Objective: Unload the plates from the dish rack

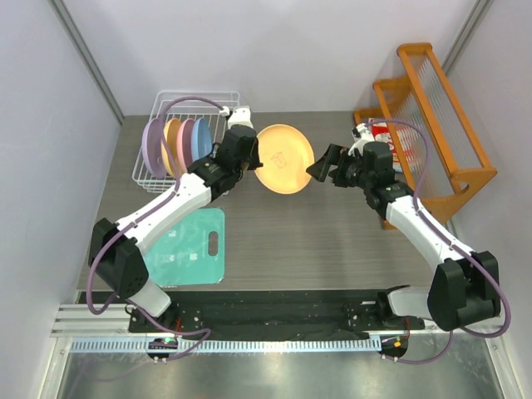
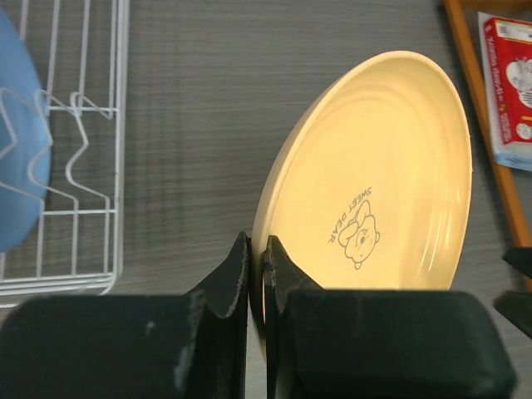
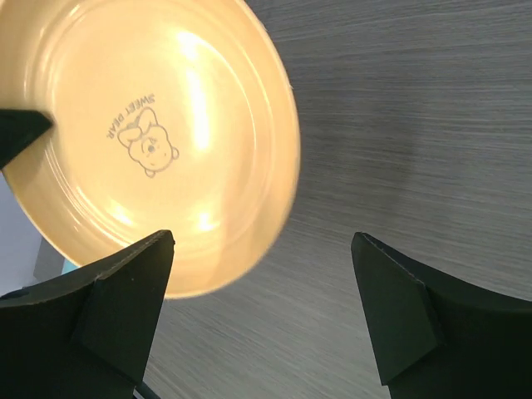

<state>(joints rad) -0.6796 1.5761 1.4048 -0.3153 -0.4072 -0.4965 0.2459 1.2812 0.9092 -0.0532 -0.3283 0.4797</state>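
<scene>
While the left gripper [image 2: 256,249] is clamped narrow on the left rim of the pale yellow round glossy plate [image 2: 374,183], the plate hangs on edge and tilted above the grey table at the centre of the top view, clear of the white wire dish rack [image 1: 195,104] in the upper left. The right gripper [image 3: 263,241] stands spread wide just to the plate's right, holding nothing. One of its fingers sits low by the near rim, but whether it touches I cannot tell.

The plate looks stiff and fairly light, probably with a smooth surface that could slide between the pads. Pinched at one point, it may swing or pivot, so the opposite rim is the sensible second hold, with the fingers biting across the lip and not the shallow well. How brittle it is cannot be told; a gentle set-down seems wise.

Four more plates stand upright in the rack: lavender [image 1: 154,145], orange [image 1: 173,141], pink [image 1: 187,140] and light blue [image 1: 202,137].
</scene>
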